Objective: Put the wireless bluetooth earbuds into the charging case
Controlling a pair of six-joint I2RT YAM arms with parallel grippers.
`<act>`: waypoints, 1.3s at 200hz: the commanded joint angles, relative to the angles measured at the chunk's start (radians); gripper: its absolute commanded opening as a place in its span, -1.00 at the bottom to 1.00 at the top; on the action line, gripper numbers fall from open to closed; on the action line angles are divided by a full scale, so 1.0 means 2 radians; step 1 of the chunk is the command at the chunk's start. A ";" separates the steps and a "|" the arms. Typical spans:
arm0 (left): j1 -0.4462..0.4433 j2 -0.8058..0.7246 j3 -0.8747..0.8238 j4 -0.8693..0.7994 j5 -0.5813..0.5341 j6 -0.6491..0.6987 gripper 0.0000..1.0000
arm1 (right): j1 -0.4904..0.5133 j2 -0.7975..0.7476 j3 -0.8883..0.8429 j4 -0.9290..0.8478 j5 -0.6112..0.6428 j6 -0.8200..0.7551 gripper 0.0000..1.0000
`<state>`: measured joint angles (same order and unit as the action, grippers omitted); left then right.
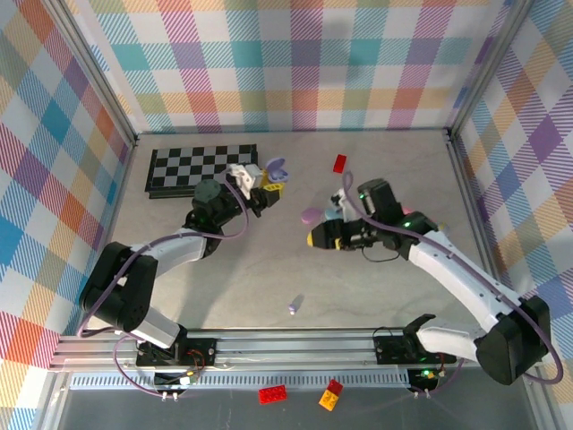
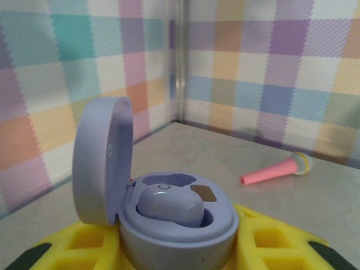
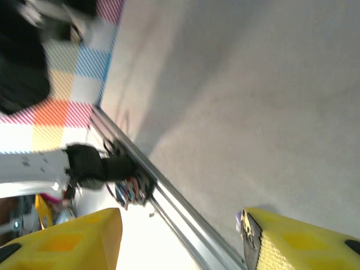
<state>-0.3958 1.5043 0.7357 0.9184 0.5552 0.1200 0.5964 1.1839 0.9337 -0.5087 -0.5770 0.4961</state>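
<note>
One earbud (image 2: 170, 206) in open case (image 2: 183, 239), gripped by left hand (image 1: 269, 187).

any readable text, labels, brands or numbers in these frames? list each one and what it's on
No readable text, brand or number in any view.
charging case: tiny mark inside the open lid, too small to read.
earbud seated in the case: plain, no marking visible.
</note>
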 commanded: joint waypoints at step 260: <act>0.025 -0.089 0.003 -0.062 0.005 0.030 -0.51 | 0.216 0.263 -0.016 0.059 0.114 0.020 -0.36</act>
<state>-0.3546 1.3525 0.7357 0.7826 0.5587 0.1570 1.0100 1.6905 0.8757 -0.3557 -0.3477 0.5629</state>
